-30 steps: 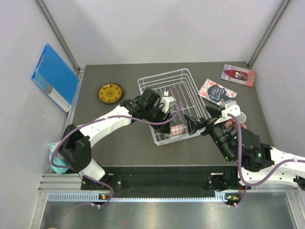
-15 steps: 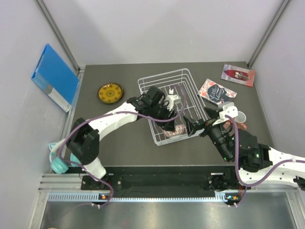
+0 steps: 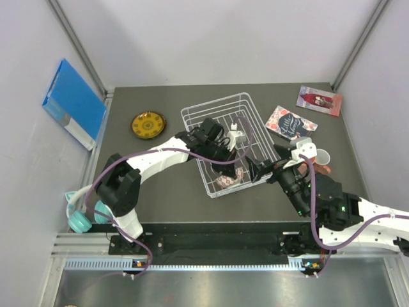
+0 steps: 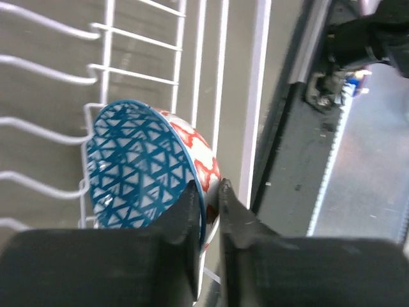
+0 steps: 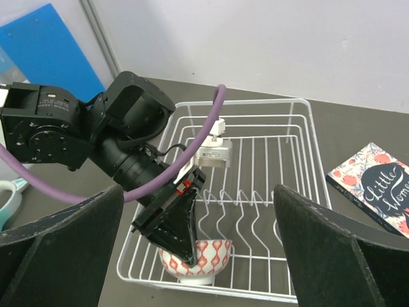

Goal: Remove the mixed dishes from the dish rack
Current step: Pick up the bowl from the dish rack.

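On the left, a yellow plate lies flat on the table, well apart from the rack. The left gripper reaches down into the rack's near end and is closed on the rim of the bowl, with one finger inside the blue lining and the other against the red outside. The bowl stands tipped on its edge by the rack's near wall, straight below that gripper, so the way out is judged to be upward over the wire before any sideways travel. Its foot seems to face the rack's near wall, though the wires make that hard to confirm. Just right of the rack's near corner, the right gripper hovers with its jaws spread wide and nothing between them. It is near the bowl but outside the wire, so the carry falls to the left arm. Further right, a white mug sits on the table
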You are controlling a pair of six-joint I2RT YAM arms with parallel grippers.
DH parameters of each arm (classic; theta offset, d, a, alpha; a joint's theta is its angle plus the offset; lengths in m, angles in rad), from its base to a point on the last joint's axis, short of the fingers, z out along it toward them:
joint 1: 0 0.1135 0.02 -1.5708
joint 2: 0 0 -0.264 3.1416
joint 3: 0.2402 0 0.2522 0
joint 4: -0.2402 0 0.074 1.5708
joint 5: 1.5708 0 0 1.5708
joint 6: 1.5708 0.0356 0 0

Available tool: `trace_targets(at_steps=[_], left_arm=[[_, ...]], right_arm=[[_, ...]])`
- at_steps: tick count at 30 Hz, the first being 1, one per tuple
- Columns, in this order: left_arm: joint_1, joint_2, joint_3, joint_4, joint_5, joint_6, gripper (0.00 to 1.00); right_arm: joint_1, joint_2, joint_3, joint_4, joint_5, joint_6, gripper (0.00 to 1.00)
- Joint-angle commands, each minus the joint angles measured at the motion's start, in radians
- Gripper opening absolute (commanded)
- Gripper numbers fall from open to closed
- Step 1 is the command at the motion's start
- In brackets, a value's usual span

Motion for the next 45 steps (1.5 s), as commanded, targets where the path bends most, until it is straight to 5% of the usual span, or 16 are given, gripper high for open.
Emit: trace_targets(at_steps=[1,16,21,27,45], left_arm=[[0.000,-0.022,-0.027,-0.036,-0.005,0.024,0.02],[0.003,-0.066,0.040,-0.052,0.060,0.079,0.00],[0.047,-0.062,0.100,-0.033,0.190,0.076,0.00],[0.121,-0.080,0.116,0.089,0.366,-0.007,0.00],[0.179,-0.066,0.091,0.358,0.500,-0.234,0.00]], right_arm=[[-0.014,0.008,0.002,0.026,-0.009,0.005,1.00],[-0.015,-0.004,-0.001,0.029,-0.014,0.013,1.00],[-0.015,-0.018,-0.007,0.026,-0.009,0.016,1.00],[-0.017,-0.044,-0.009,0.018,-0.006,0.019,1.00],[-0.018,-0.070,-0.024,0.014,-0.002,0.033,1.00]])
